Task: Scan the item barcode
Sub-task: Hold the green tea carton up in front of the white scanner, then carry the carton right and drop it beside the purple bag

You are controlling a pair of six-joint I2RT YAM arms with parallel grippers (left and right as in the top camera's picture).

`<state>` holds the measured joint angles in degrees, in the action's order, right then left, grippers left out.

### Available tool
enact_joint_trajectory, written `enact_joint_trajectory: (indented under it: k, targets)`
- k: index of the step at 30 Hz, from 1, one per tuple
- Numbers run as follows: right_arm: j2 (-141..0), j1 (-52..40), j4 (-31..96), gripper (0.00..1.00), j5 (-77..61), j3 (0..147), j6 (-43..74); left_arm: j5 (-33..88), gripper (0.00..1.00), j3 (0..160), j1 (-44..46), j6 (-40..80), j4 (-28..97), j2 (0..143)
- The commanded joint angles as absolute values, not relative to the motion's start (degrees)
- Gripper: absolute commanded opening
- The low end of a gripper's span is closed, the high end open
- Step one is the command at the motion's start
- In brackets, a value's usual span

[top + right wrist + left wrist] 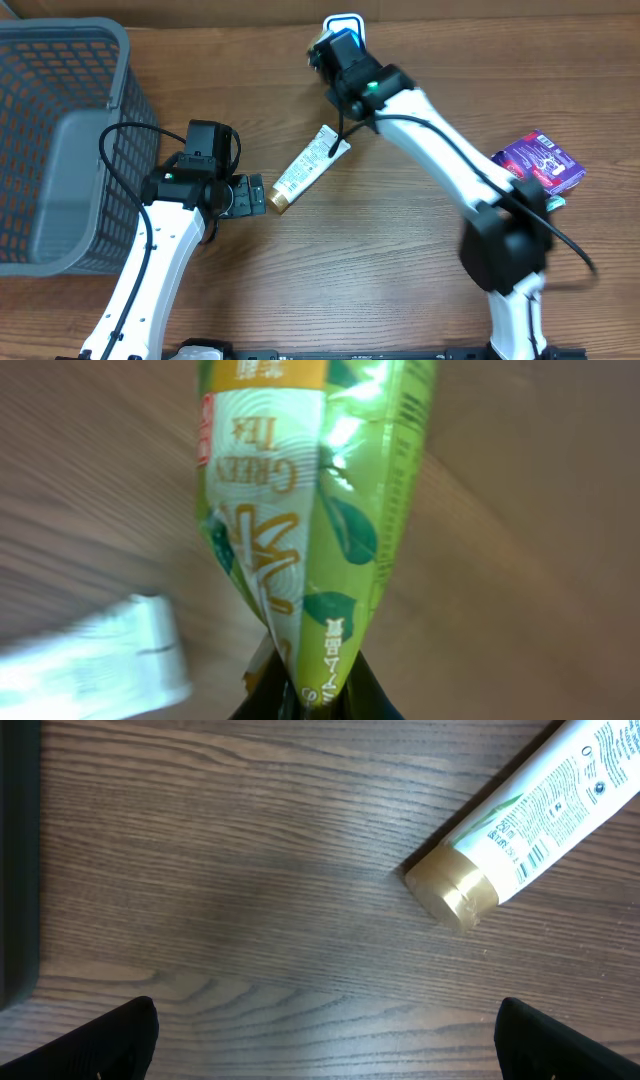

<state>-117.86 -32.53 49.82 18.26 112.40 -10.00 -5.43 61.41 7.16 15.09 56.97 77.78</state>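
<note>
Right jaws clenched on the green tea packet (300, 510), held over the far side of the bench (400, 290); left jaws stand released wide near the gold cap (452, 890) of the white tube (308, 168).

Green tea packet (300, 510): shiny green, creased, pinched at bottom end.

Brown wood table (330, 290). On the L side sits a big gray net basket (70, 70). In the mid lies a white tube (305, 170) w/ a gold cap, flat and slanted. A purple box (545, 160) is at the R side. A small white thing (345, 19) w/ a blue rim is by the top edge.
</note>
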Motion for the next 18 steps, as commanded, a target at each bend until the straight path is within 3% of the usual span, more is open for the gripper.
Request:
enact_joint_trajectory:
  k: [1,6,10,18]
  targets:
    - [-105.2,-28.8,57.5,0.04,9.3,114.1,18.5,-6.0,1.0,61.2,7.5,15.9,56.7,78.0]
    - [-102.6,-21.4,74.9,0.04,8.9,114.1,34.4,-6.0,1.0,61.2,7.5,15.9,56.7,78.0]
    - [-102.8,-10.3,87.4,0.04,9.5,110.4,44.3,-6.0,0.99,61.2,7.5,15.9,56.7,78.0]
    - [-102.8,5.7,81.3,0.04,4.1,92.4,43.2,-6.0,1.0,61.2,7.5,15.9,56.7,78.0]
